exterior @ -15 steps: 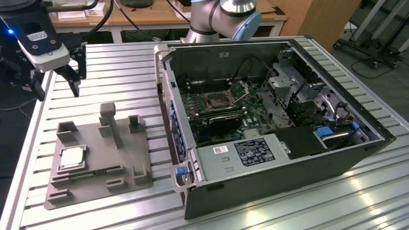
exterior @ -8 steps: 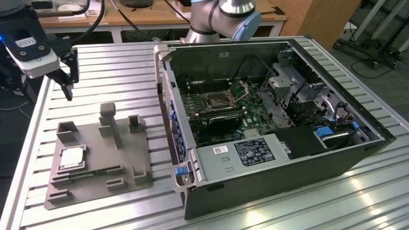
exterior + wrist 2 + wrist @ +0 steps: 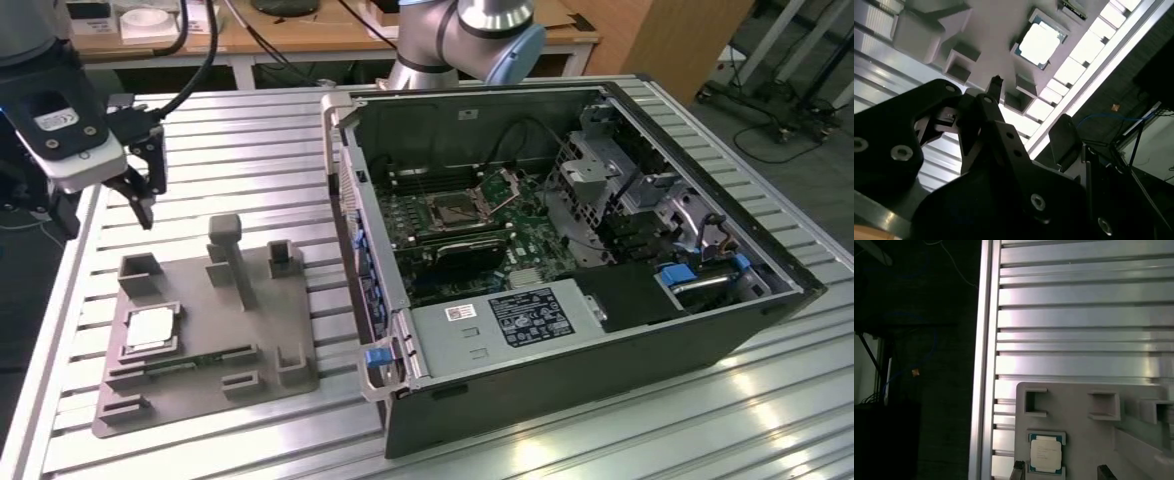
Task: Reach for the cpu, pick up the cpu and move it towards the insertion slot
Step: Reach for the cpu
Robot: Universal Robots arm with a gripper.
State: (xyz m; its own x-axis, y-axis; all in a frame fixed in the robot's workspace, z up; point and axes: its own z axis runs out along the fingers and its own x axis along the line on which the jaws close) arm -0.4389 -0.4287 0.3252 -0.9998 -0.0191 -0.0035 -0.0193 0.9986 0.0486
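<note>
Over the table (image 3: 254, 130) at the exterior view's left, gripper (image 3: 150, 195) hangs empty with fingers spread, near the grey tray (image 3: 274, 305). Cpu (image 3: 150, 328) lies flat in a tray pocket, untouched. Insertion slot (image 3: 458, 208) sits inside the open computer case (image 3: 601, 330).

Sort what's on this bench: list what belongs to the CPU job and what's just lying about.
Belongs to the job:
- the cpu, lying in the grey tray
- the insertion slot, inside the open computer case
- the gripper, open, not touching the cpu

Just lying about:
- the green memory stick, also in the tray
</note>
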